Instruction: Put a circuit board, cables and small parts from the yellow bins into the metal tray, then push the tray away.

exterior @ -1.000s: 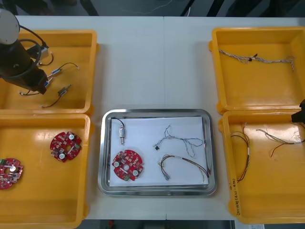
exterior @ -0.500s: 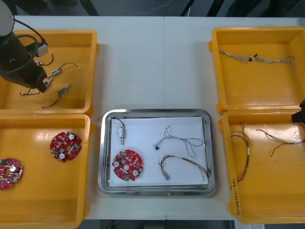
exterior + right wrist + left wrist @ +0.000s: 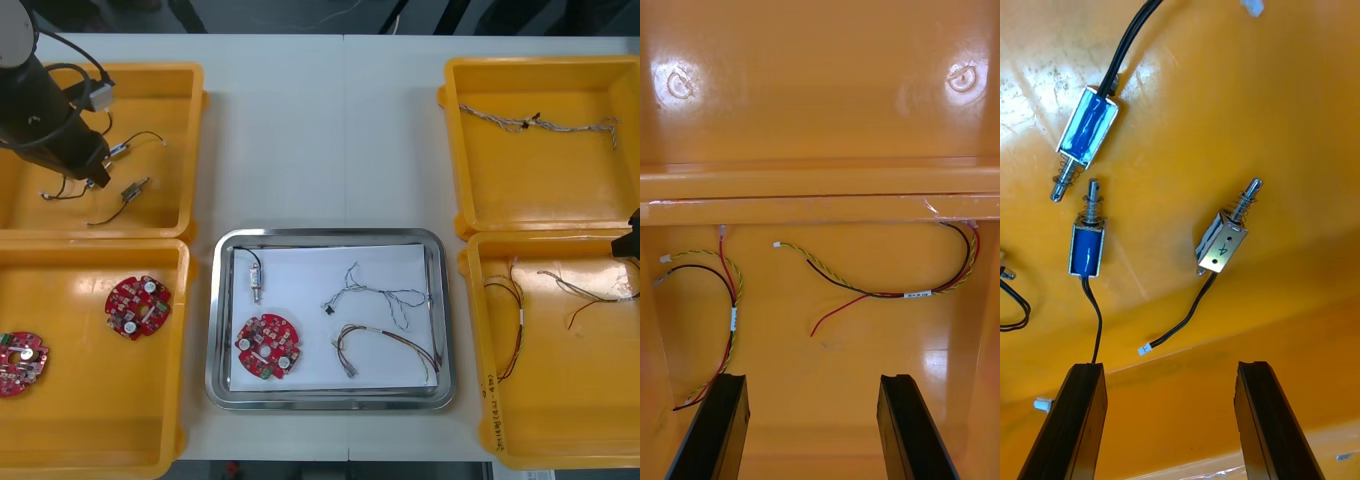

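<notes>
The metal tray [image 3: 330, 237], white inside, sits at the table's middle. It holds a red circuit board [image 3: 268, 346], a small metal part [image 3: 256, 281], a blue and white cable [image 3: 385, 296] and a red and yellow cable [image 3: 388, 349]. My left gripper [image 3: 97, 175] hangs over the far left yellow bin [image 3: 196, 150]. It is open [image 3: 1169, 420], and three small metal parts [image 3: 1225, 241] with black leads lie beyond its fingers. My right gripper [image 3: 812, 427] is open over the near right bin [image 3: 470, 350], above red and yellow cables [image 3: 887, 291].
Two more red circuit boards [image 3: 138, 306] lie in the near left bin [image 3: 185, 350]. A twisted cable [image 3: 540, 123] lies in the far right bin [image 3: 450, 150]. Bare table stretches beyond the tray's far rim.
My left arm has shifted slightly toward the far edge and to the right over the far left bin. The right arm and the tray's contents have not moved.
</notes>
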